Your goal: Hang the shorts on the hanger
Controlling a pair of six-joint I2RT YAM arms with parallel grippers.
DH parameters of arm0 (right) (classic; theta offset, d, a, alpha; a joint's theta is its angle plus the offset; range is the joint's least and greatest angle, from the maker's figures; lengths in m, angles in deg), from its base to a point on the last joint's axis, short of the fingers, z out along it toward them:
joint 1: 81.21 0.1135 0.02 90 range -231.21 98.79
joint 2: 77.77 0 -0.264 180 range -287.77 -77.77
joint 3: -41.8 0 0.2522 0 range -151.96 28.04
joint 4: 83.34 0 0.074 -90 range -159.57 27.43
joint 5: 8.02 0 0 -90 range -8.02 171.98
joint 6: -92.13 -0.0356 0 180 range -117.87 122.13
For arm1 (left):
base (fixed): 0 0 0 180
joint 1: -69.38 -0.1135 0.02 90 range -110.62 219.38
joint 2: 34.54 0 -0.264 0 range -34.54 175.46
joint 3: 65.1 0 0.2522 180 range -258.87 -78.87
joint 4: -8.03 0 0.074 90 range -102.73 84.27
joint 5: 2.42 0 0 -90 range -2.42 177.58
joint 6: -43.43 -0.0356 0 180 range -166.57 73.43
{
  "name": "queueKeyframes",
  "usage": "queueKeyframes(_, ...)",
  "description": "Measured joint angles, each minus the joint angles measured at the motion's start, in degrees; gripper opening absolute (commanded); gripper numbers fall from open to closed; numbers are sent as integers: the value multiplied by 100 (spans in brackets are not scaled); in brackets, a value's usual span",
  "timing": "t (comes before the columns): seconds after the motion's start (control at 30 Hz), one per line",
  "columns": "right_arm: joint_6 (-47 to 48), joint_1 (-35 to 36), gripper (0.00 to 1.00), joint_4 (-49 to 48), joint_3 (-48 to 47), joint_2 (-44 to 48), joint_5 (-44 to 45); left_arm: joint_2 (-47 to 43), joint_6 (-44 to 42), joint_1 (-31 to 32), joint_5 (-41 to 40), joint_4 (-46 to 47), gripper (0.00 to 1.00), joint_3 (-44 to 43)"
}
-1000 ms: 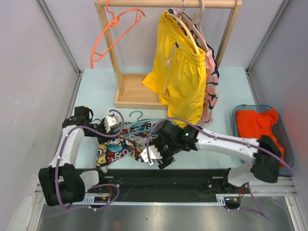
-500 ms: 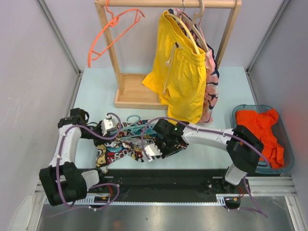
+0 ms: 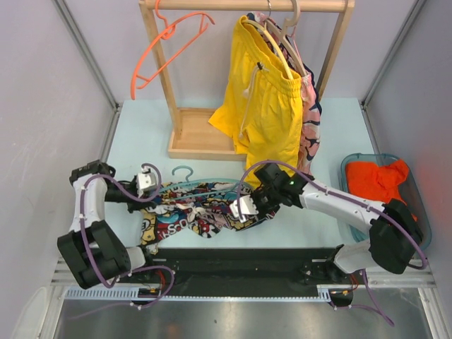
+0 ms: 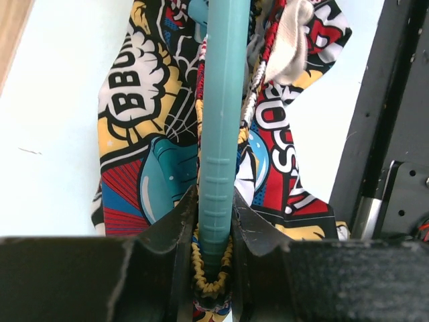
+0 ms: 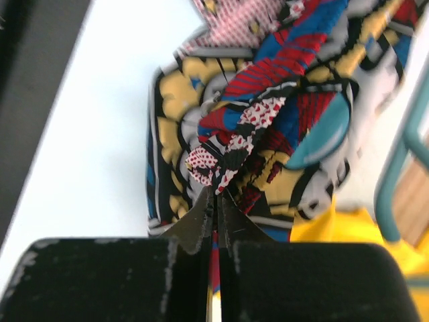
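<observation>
The left pincer clamps the hanger; the right pincer is fully closed, pinching the shorts.

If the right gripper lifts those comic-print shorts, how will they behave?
Probably floppy: the shorts bunch into folds at the right gripper, so they'd likely drape. Thin fabric, probably light. They may drag on the hanger the left gripper clamps.
</observation>
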Motion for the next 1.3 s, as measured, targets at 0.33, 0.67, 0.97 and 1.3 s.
queueKeyframes(0.33, 485, -807, 0, -35, 284, 149, -199, -520, -737, -20, -4, -212, 0, 251)
queueKeyframes(0.67, 737, -1154, 0, 131, 363, 570, -422, -514, -595, -11, -146, -199, 0, 415)
queueKeyframes(0.97, 820, -885, 0, 415, 387, 1067, -378, -496, 225, 295, -361, 98, 0, 479)
queueKeyframes(1.3, 638, -564, 0, 540, 293, 1226, -175, -922, 901, 1158, -772, 765, 0, 678)
